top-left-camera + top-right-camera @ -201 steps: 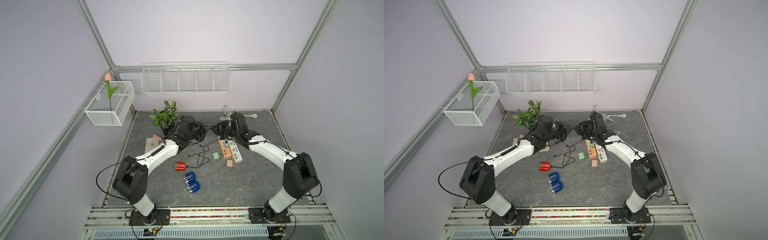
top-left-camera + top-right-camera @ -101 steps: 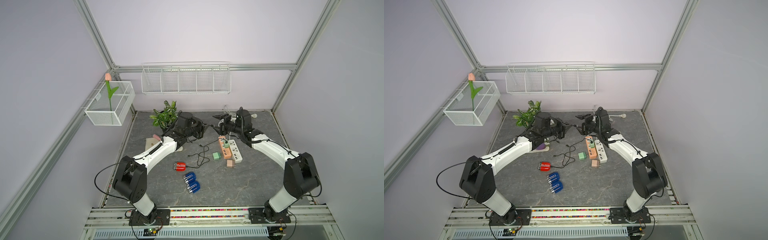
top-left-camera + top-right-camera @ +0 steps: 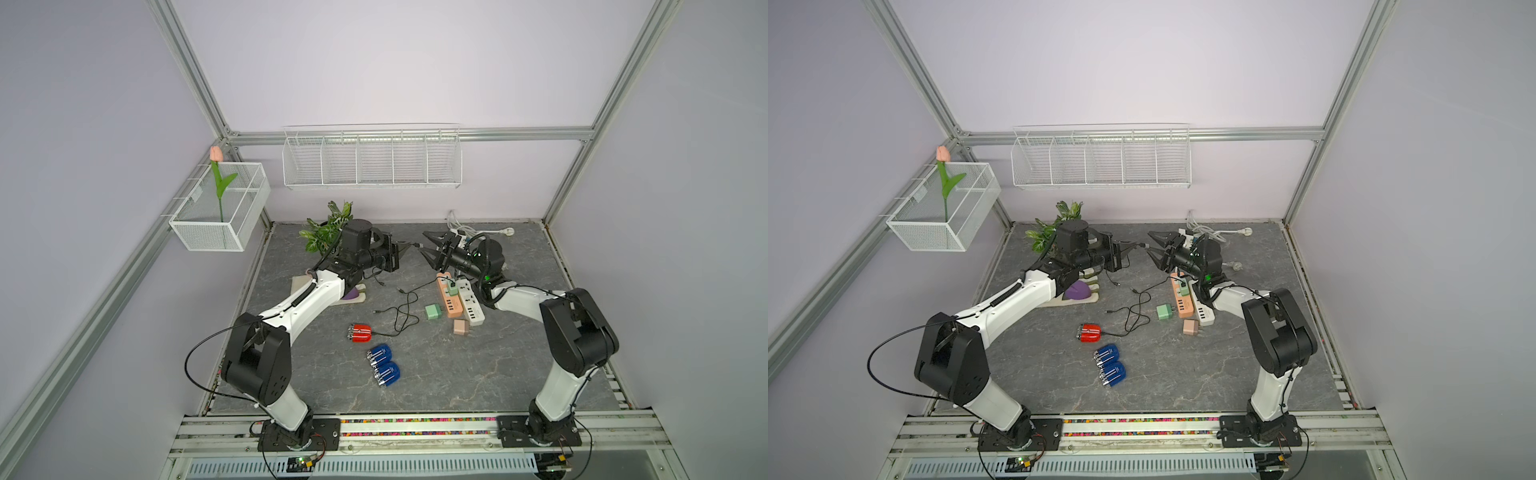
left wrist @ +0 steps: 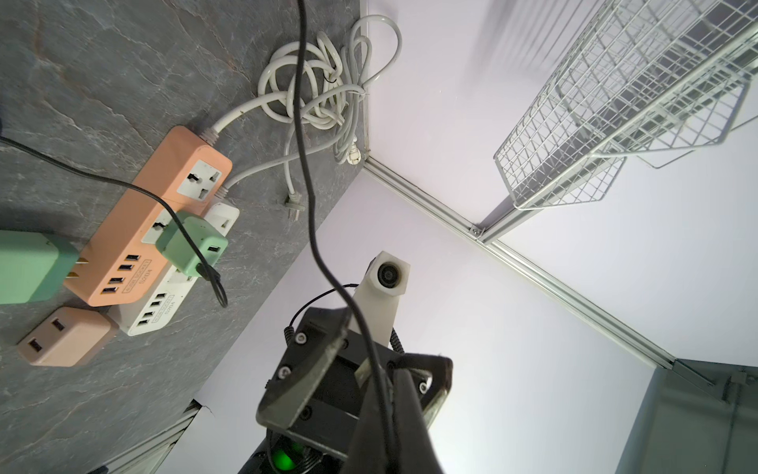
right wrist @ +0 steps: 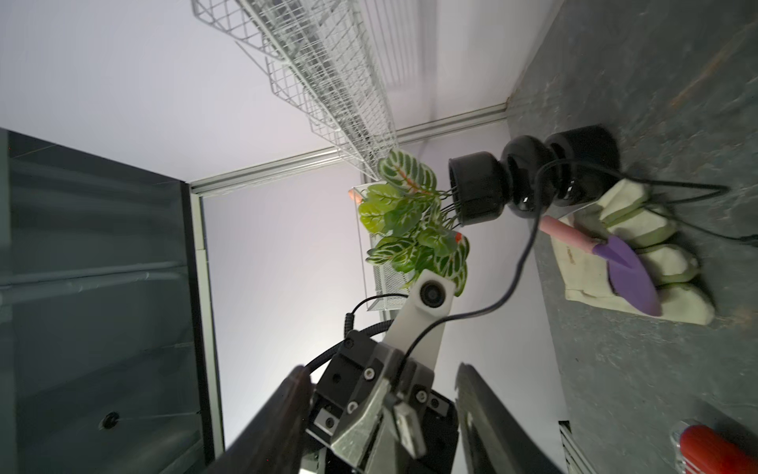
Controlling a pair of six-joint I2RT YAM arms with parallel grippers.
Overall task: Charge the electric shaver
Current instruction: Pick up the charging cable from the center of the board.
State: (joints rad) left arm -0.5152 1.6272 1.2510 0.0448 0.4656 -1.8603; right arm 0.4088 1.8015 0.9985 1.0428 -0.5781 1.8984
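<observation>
Now pinching the cable plug (image 5: pixel 406 414) in the left end effector (image 3: pixel 411 245).
Facing it with the right end effector (image 3: pixel 421 241) spread, well apart from the red shaver (image 3: pixel 360 333).

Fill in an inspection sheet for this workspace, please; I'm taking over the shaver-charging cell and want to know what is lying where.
Surface: grey stone-patterned tabletop; no spills seen.
Job's things: red electric shaver and two blue electric shavers lie mid-table; green charger cube plugged into orange power strip, beside white power strip.
Clutter: loose green plug adapter, pink plug adapter, cream gardening glove, purple trowel, leafy potted plant.
Hands: left hand shut on black charging cable; right hand open, facing it.
Cables: second black cable looped beside red shaver; white cords coiled at the rear.
Surroundings: white wire shelf, wire basket holding pink tulip.
</observation>
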